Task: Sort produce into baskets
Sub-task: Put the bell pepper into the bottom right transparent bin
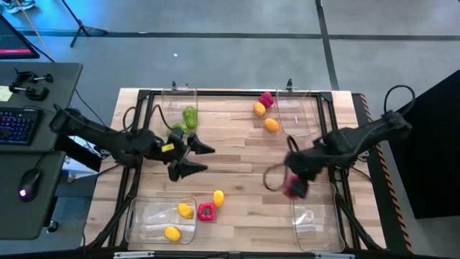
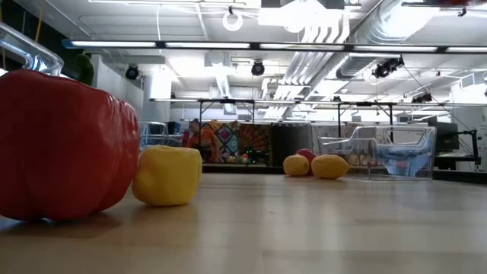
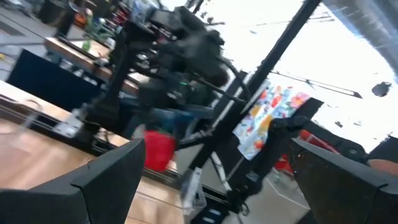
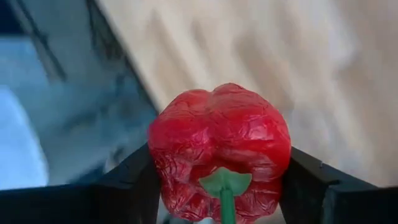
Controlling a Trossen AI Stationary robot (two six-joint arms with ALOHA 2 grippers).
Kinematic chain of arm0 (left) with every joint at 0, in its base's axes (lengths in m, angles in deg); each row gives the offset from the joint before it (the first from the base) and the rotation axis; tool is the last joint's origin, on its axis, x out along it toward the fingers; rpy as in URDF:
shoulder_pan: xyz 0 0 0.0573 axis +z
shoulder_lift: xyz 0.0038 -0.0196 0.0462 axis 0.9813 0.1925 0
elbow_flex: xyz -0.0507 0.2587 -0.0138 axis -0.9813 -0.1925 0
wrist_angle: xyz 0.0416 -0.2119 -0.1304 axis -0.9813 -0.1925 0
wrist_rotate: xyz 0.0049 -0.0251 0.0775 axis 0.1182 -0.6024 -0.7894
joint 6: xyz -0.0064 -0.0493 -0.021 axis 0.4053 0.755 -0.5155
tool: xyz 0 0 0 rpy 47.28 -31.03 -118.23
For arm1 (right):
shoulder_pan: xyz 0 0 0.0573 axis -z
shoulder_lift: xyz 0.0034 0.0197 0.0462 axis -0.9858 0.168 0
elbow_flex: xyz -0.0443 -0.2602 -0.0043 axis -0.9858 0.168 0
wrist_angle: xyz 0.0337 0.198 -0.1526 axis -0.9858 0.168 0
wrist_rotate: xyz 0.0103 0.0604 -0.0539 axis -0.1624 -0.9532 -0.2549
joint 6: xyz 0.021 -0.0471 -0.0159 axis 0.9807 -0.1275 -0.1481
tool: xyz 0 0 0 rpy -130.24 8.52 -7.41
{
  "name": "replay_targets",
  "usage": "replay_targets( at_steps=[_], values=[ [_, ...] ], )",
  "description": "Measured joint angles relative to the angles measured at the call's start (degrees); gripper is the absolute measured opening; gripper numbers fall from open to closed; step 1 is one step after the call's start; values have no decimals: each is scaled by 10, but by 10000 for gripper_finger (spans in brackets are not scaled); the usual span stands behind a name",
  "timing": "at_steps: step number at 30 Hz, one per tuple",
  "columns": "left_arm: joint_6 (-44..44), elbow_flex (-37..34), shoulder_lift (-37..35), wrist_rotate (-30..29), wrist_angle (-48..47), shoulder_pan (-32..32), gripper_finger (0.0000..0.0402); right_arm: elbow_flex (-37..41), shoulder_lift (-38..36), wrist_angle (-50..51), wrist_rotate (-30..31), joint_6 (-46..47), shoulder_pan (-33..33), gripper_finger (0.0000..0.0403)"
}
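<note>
My right gripper (image 1: 293, 184) is opening around a magenta-red pepper (image 4: 221, 146) with a green stem, in the air by the far left corner of the near right basket (image 1: 320, 219). My left gripper (image 1: 198, 159) hovers open at centre left, with nothing between its fingers. Green produce (image 1: 189, 115) lies in the far left basket (image 1: 176, 97). Yellow pieces (image 1: 171, 232) lie in the near left basket (image 1: 144, 223). A yellow piece (image 2: 167, 175) and a red pepper (image 2: 61, 144) rest on the table beside it. Orange pieces (image 1: 272, 124) and a magenta one (image 1: 267, 99) lie by the far right basket (image 1: 302, 108). My right gripper has the pepper's two opposite side walls (image 4: 163, 163) between its two fingers (image 4: 127, 183). The stem end (image 4: 225, 185) faces back toward the wrist. The fingers slant downward from the table's right side. The pepper is lifted clear of the table.
A black metal frame (image 1: 215, 93) runs round the wooden table top. A desk with a keyboard and a mouse (image 1: 25, 183) stands off the table's left side. Bare wood (image 1: 237, 158) lies between the two grippers.
</note>
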State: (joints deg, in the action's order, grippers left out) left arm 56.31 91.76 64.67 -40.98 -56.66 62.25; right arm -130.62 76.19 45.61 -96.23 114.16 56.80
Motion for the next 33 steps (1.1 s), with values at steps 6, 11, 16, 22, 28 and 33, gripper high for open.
replay_targets(
  at_steps=[6, 11, 16, 22, 28, 33],
  values=[
    [-1, 0, 0, 9, -13, 24, 376, 39, 1, 69, -26, 136, -134, 238],
    [10, 0, 3, 23, -23, 28, 376, 92, 8, 51, -1, 252, -194, 241],
    [10, 0, 3, 25, -24, 28, 376, 116, 9, 32, 11, 314, -215, 242],
    [10, 0, 3, 35, -23, 28, 376, 130, 9, 16, 7, 350, -207, 258],
    [18, 0, 3, 53, -29, 28, 376, 130, 9, -26, -2, 311, -204, 298],
    [19, 0, 3, 64, -31, 28, 376, 130, 9, -20, 0, 310, -203, 331]
  ],
)
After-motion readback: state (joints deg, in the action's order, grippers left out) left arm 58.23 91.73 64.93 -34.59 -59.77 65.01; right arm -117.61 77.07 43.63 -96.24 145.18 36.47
